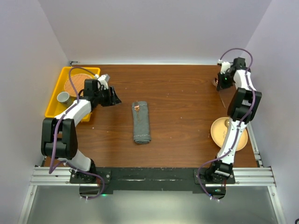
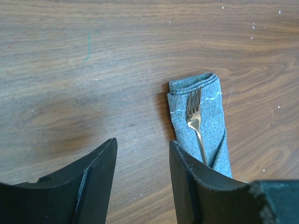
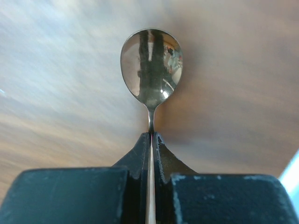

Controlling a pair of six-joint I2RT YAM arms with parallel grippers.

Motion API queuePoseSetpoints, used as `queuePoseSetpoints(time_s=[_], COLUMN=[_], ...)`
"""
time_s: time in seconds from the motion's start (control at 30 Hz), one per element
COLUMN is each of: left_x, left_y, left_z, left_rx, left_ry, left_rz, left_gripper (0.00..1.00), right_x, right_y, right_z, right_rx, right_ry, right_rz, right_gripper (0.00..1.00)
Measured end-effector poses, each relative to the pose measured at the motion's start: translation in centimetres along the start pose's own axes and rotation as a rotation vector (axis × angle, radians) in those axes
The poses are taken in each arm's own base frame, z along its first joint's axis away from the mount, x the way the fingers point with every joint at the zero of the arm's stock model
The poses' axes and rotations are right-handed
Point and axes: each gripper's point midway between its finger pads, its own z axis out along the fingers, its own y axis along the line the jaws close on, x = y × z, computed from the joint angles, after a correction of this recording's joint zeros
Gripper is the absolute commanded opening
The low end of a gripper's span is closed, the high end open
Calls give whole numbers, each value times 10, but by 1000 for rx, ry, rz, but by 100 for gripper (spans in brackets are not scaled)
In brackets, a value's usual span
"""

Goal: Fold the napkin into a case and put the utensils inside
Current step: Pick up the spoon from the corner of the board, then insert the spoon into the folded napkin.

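Two arms are bolted at the near edge of the wooden table (image 1: 187, 102). One case (image 1: 141, 122), the dark grey cloth folded into a long narrow pouch, lies near the middle of the table with its length running near to far.

To the right of the case and slightly nearer, well apart from it, sits one round yellow-orange plate (image 1: 218, 133), partly covered by the right arm.

One copper-coloured fork (image 2: 194, 112) is in the case. Its tines lie on the cloth at the far end and its handle runs under a fold. The left wrist view shows the case (image 2: 205, 126) just beside the right-hand finger.

Left of the case and a little farther back hangs the left gripper (image 1: 114, 98). Its jaws stand apart with only bare table between them, and it holds nothing (image 2: 142, 144).

Farther left of the case is one yellow tray (image 1: 52, 95). In it stand one grey cup (image 1: 62, 97) and one round brown disc (image 1: 77, 84).

Farthest from the case, at the far right of the table, is the right gripper (image 1: 218, 84). Its jaws are clamped (image 3: 152, 135) on the thin handle of one spoon (image 3: 151, 67), whose shiny bowl points away from the fingers above the table.

That makes at least three utensils in view: one fork in the case, one spoon in the right gripper and one more on the plate, partly hidden by the right arm.
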Motion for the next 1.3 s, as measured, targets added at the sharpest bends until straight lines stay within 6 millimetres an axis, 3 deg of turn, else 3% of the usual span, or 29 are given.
queuePoseSetpoints(time_s=[0.13, 0.27, 0.4, 0.53, 0.6, 0.67, 0.77, 0.93, 1.1, 1.3], left_x=[0, -1, -8, -10, -8, -4, 4, 14, 15, 15], left_y=[1, 2, -1, -5, -5, -5, -4, -2, -4, -5], left_z=[0, 0, -5, -15, -18, -20, -21, -23, -30, -35], left_rx=[-6, -14, -13, -10, -9, -10, -11, -17, -17, -20], left_ry=[-2, -7, -39, -74, -81, -84, -80, -77, -100, -118], left_rz=[0, 2, 15, 30, 33, 32, 21, 3, 10, 16], left_gripper=[54, 55, 55, 55, 54, 53, 52, 52, 52, 52], right_x=[-50, -114, -158, -175, -168, -147, -115, -79, -64, -59], right_y=[36, 97, 183, 286, 334, 367, 408, 461, 490, 500], right_z=[-6, -39, -90, -143, -159, -163, -154, -128, -107, -66], right_rx=[-1, 2, 7, -44, -89, -101, -106, -120, -113, -70], right_ry=[-110, -251, -368, -461, -472, -445, -381, -300, -284, -278], right_rz=[31, 27, 31, 75, 95, 113, 125, 115, 85, 68], right_gripper=[0, 0, 0, 0, 0, 0, 0, 0, 0, 0])
